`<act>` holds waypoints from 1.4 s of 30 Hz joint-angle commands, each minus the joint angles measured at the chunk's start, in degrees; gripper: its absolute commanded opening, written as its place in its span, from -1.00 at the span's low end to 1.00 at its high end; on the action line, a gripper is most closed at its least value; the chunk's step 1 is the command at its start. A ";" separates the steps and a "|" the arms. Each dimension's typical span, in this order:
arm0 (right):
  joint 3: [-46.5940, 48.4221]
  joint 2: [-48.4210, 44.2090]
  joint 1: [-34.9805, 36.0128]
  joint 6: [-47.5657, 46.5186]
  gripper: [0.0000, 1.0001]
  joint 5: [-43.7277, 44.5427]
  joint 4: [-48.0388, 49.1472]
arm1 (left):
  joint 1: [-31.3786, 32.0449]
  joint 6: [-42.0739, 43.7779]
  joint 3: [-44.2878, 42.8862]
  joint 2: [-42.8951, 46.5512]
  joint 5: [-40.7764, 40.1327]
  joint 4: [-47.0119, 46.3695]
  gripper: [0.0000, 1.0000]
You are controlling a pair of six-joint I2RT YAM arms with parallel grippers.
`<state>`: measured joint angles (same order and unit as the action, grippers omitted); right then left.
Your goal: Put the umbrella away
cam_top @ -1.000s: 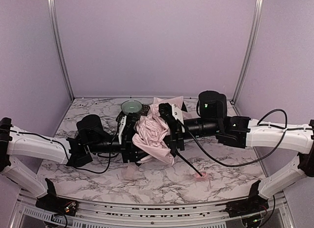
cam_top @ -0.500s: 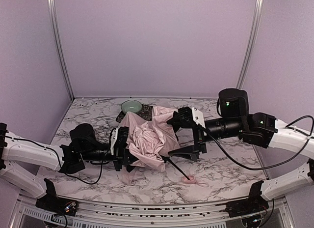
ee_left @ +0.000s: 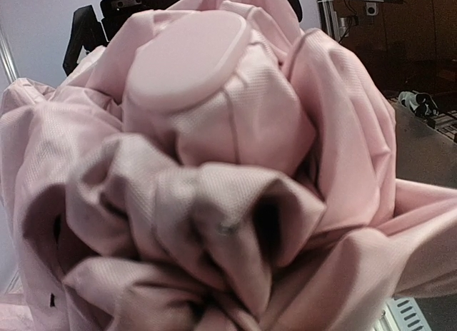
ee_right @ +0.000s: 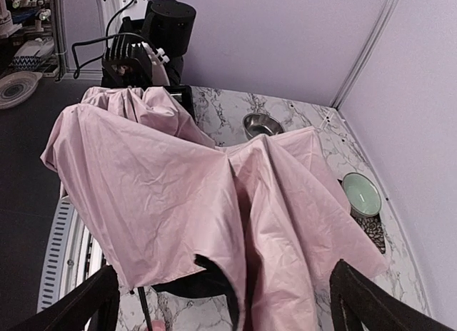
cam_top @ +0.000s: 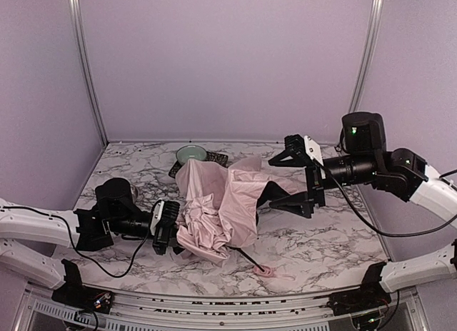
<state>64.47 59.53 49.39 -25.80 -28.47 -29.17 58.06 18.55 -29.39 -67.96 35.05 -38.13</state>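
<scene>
One pale pink umbrella (cam_top: 221, 202), canopy crumpled, held above marble tabletop (cam_top: 335, 231); left claw (cam_top: 168, 235) pinching its bunched fabric; right claw (cam_top: 273, 182) spread wide beside canopy.

Soft even light, umbrella (ee_left: 214, 174) folds shadowed

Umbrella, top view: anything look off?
Yes. The umbrella is a loose, crumpled bunch of fabric held above the table, not wrapped round its shaft, which sticks out toward the near edge, ending at the handle. The left gripper is buried in the folds, jaws hidden; the right gripper stands open.
</scene>
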 commanded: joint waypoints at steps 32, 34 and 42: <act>8.46 31.46 13.02 11.79 0.43 -12.66 13.86 | 0.12 -5.44 -3.77 -1.89 -15.26 -5.75 -0.99; 8.93 31.66 13.02 10.85 0.19 -13.98 13.28 | 0.07 -5.97 -3.78 -2.28 -14.47 -6.20 -0.97; 3.90 24.76 9.22 11.52 -0.29 -16.35 18.18 | 0.11 -4.71 -0.67 -0.51 -13.27 -6.27 -0.54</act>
<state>70.37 88.23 59.51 -16.60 -40.14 -16.69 58.81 12.75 -30.04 -69.52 25.02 -38.52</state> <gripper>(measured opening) 0.442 0.186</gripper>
